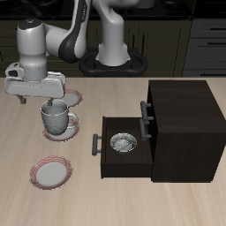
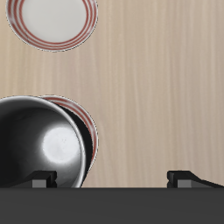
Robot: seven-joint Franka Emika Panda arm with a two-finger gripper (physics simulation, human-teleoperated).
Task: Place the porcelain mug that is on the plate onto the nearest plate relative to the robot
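Nearest the camera, in the lower left of the frame, a front plate [image 1: 50, 172] lay bare on the wooden table [image 1: 132, 203], a small saucer with a white centre and a pinkish-red rim. Just behind it, at the frame's middle left, the mug [image 1: 58, 120] stood upright on a second plate [image 1: 72, 132] of the same kind. It was pale grey-white and glossy, with finely patterned sides, and about as wide as the saucer's centre. The wrist view looked down into its dark, shiny hollow [image 2: 44, 144], the saucer's red rim [image 2: 90, 131] showing just beyond its edge. To the right of the mug in the frame, an open drawer [image 1: 110, 163] held a small round metal bowl [image 1: 122, 143]. The drawer stuck out of a dark cabinet [image 1: 181, 124]. The claw [image 1: 42, 95] hung close above the mug, its fingers [image 2: 39, 180] spread wide and pinching nothing. Farther back, a third plate [image 1: 76, 95] peeked out behind the mug, partly hidden by the arm [image 1: 53, 40], which rose in the upper left of the frame.
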